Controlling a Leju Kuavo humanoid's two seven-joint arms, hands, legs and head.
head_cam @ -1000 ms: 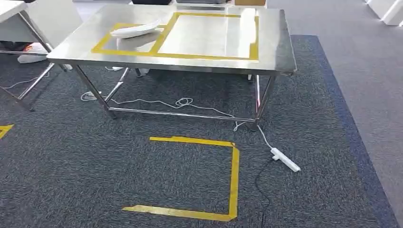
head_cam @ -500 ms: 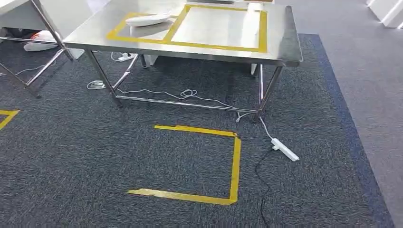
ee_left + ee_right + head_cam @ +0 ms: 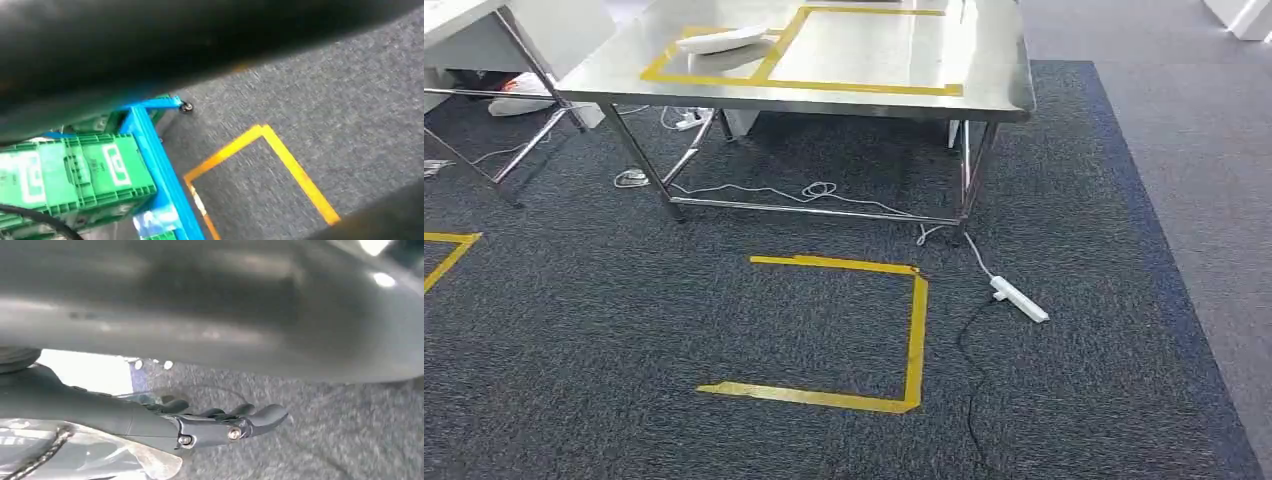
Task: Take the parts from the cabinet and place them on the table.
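Observation:
A long white curved part [image 3: 721, 40] lies on the steel table [image 3: 984, 95], inside the smaller yellow-taped rectangle at its left. In the right wrist view my right hand [image 3: 200, 427] stretches its dark fingers [image 3: 260, 416] along a pale glossy part [image 3: 115, 455] with a pointed end, held underneath against the hand. The blue-framed cabinet [image 3: 155, 155] with green crates [image 3: 75, 170] stands on the carpet in the left wrist view.
A yellow tape square [image 3: 864, 330] marks the dark carpet in front of the table. A white power strip [image 3: 1020, 299] and loose cables [image 3: 814, 190] lie by the table's right legs. Another table frame [image 3: 484, 150] stands at the left.
The whole head view has shifted: the table and floor square sit slightly higher, so the camera has moved. The part on the table has stayed put.

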